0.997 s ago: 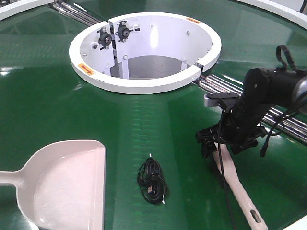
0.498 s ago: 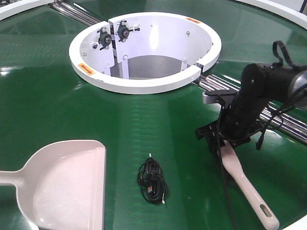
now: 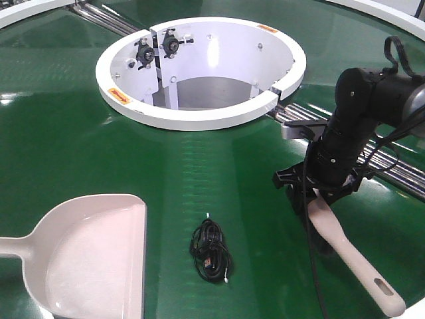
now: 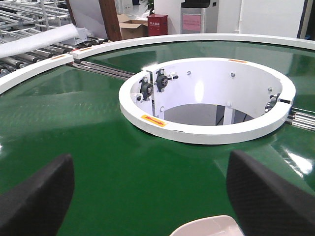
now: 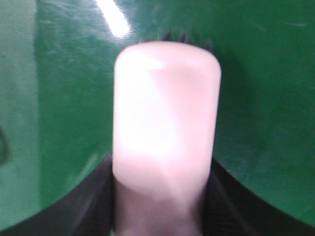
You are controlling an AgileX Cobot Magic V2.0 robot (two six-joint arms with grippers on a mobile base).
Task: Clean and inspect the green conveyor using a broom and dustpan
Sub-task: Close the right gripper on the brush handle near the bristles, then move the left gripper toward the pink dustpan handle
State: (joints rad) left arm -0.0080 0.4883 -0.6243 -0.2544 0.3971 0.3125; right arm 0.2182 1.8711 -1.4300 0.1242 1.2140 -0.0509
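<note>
Right gripper [image 3: 317, 196] seen clamped on head end of long, narrow, pale beige-pink plastic broom [image 3: 345, 249]; handle slanted toward near edge; head held low over glossy dark-green conveyor belt [image 3: 66, 146], contact not confirmed. Left gripper [image 4: 150, 164] spread wide, nothing held; wide pale beige-pink plastic dustpan [image 3: 93, 259] lying flat on belt, ungrasped. Small black coiled cable [image 3: 211, 249] seen between dustpan and broom. Progress judged early: broom gripped; dustpan not yet taken, cable not yet swept. White ring-shaped hub [image 3: 199, 118] and chrome roller strips [image 3: 392, 166] beyond.
</note>
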